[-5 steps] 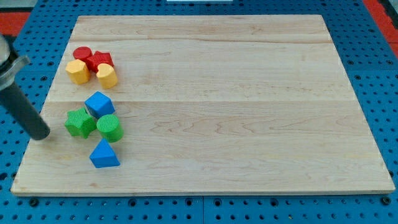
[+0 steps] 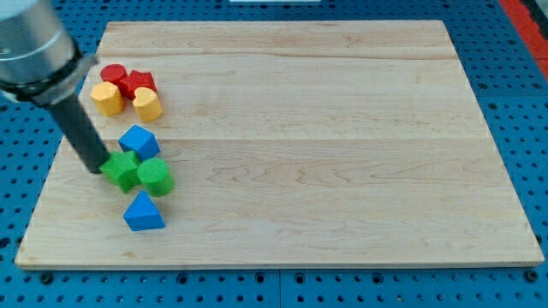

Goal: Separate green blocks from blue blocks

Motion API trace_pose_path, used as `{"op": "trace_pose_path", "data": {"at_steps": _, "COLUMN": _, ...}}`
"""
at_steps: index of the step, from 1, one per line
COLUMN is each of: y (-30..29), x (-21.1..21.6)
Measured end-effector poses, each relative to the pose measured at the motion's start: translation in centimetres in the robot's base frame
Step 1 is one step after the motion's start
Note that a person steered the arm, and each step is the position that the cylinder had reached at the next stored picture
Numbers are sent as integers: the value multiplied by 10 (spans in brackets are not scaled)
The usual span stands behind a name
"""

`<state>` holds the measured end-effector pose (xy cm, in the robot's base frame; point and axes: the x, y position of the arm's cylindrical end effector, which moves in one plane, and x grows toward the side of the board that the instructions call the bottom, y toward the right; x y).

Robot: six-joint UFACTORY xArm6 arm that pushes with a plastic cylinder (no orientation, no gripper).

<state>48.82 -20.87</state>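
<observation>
My tip [image 2: 97, 166] is on the board's left part, touching the left side of the green star block [image 2: 123, 170]. The green cylinder [image 2: 156, 176] sits right against the star's right side. A blue cube [image 2: 138, 141] lies just above the two green blocks, touching them. A blue triangular block [image 2: 143, 212] lies just below the green cylinder, a small gap apart. The dark rod slants up to the view's top left.
A cluster at the top left holds a red cylinder [image 2: 113, 74], a red block [image 2: 139, 83], a yellow hexagonal block [image 2: 106, 98] and a yellow block [image 2: 147, 103]. The wooden board [image 2: 325, 154] lies on a blue perforated table.
My tip moved right from the board's left edge to the green star. The star and the green cylinder shifted slightly right.
</observation>
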Motion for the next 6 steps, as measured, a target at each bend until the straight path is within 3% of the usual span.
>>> {"op": "trace_pose_path", "data": {"at_steps": 3, "y": 27, "x": 5}}
{"op": "trace_pose_path", "data": {"at_steps": 6, "y": 59, "x": 47}}
